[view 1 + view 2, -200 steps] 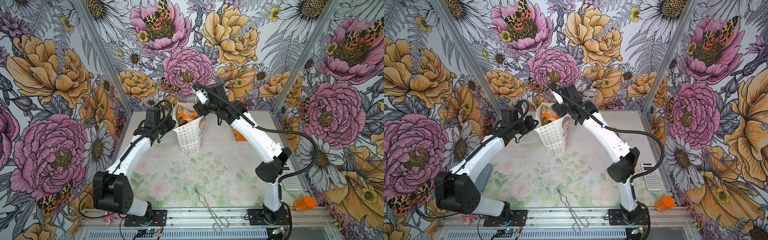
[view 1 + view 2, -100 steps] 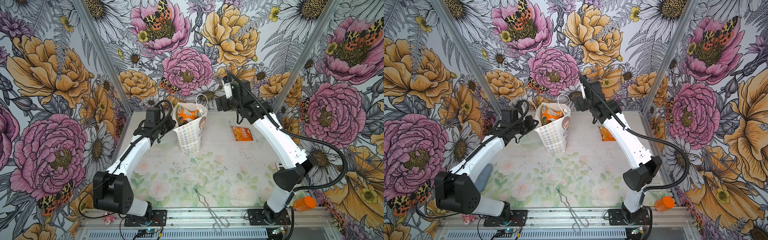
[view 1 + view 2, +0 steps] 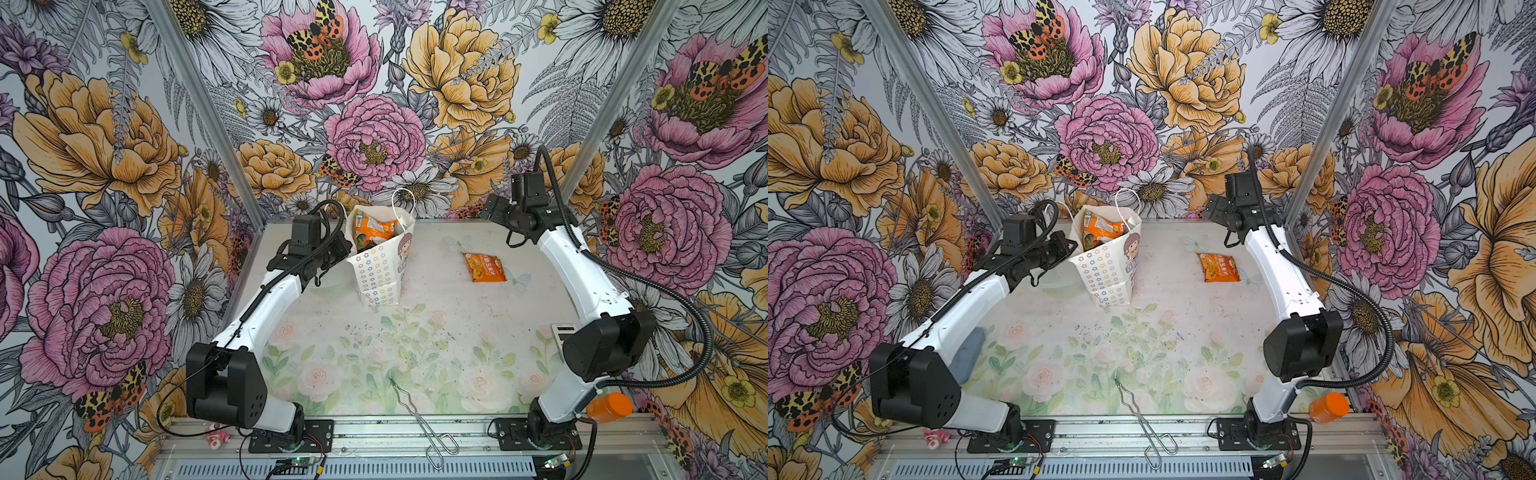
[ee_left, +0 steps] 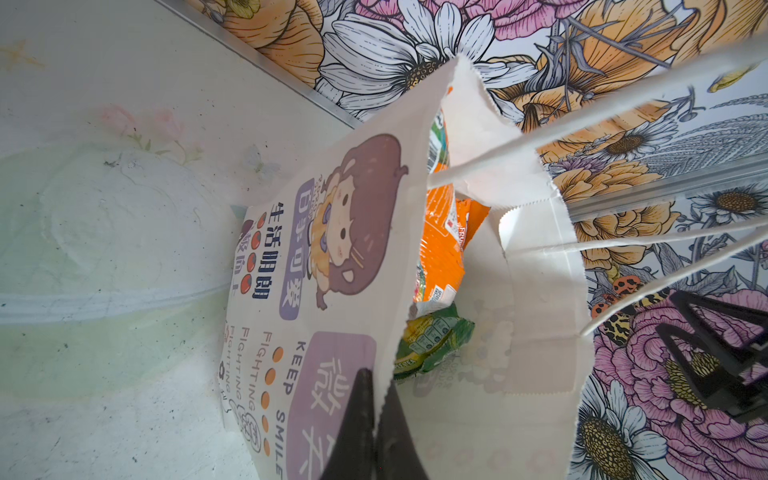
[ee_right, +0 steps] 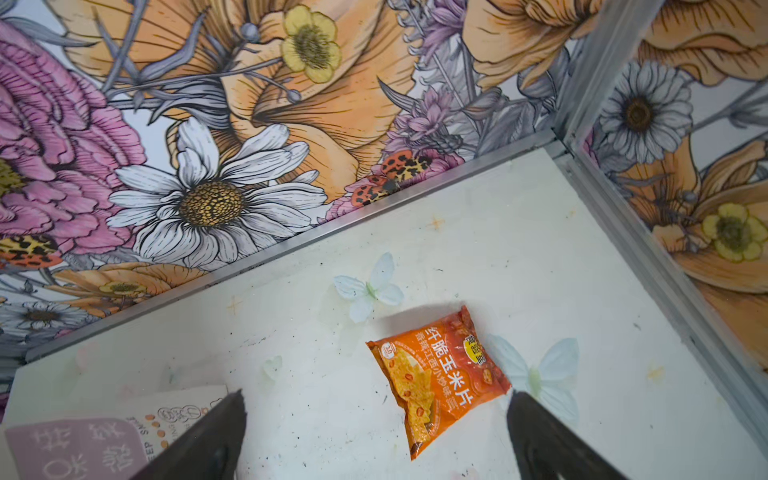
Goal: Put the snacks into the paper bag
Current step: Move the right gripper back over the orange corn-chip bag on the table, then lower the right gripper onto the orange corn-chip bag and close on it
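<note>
The left gripper (image 3: 345,250) pinches the paper bag (image 3: 384,270); one orange packet (image 3: 483,267) lies loose on the table (image 3: 440,299).
In both top views the paper bag stands upright at the back, left of middle, with snacks (image 3: 372,230) showing inside. The orange packet lies flat well to its right, and the right gripper (image 3: 490,210) hangs raised beyond it. Left wrist: jaws clamped thin on the bag's front rim, orange and green snacks within. Right wrist: jaws spread wide and empty above the packet.
</note>
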Available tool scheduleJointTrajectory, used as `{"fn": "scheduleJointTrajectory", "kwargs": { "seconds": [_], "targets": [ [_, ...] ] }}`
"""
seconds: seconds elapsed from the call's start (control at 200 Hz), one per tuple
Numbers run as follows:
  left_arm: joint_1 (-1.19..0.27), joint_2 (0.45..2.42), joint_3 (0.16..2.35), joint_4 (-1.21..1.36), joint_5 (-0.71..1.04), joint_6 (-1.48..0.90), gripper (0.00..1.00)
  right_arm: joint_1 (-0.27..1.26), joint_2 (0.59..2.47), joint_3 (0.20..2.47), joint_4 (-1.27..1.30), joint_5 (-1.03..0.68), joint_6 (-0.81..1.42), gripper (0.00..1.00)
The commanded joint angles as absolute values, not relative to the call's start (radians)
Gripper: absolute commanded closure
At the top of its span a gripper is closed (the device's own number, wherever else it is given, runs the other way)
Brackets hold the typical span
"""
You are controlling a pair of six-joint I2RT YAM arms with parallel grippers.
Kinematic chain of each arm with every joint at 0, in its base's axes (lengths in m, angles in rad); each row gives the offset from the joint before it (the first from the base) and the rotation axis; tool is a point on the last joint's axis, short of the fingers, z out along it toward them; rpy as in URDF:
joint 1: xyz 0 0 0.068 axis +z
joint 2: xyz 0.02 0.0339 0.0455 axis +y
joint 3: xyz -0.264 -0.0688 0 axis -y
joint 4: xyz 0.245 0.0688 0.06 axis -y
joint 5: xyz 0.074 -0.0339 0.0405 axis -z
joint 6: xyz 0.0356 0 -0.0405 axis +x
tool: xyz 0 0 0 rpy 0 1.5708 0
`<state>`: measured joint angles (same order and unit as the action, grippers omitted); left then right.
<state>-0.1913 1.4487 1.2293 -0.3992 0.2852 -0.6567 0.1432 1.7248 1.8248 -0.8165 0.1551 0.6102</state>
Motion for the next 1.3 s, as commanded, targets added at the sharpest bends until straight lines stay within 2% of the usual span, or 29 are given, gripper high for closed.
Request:
{"fn": "scheduleJointTrajectory", "kwargs": {
  "seconds": [0.0,0.26,0.59,0.861,1.296],
  "targets": [
    [-0.189,1.445,1.251,-0.368,0.295,-0.669,1.00,0.142,1.736,1.803,-0.784,0.158,0.786,0.00],
    [-0.189,1.442,1.251,-0.368,0.292,-0.669,1.00,0.107,1.777,1.742,-0.785,0.181,1.032,0.00],
    [-0.186,1.442,1.247,-0.369,0.293,-0.667,1.00,0.071,1.874,1.715,-0.784,0.066,1.231,0.00],
    [-0.185,1.436,1.242,-0.369,0.291,-0.667,1.00,0.048,1.973,1.728,-0.761,-0.049,1.284,0.00],
    [-0.179,1.422,1.231,-0.371,0.290,-0.668,1.00,0.031,2.037,1.719,-0.750,-0.079,1.364,0.00]
  ]
}}
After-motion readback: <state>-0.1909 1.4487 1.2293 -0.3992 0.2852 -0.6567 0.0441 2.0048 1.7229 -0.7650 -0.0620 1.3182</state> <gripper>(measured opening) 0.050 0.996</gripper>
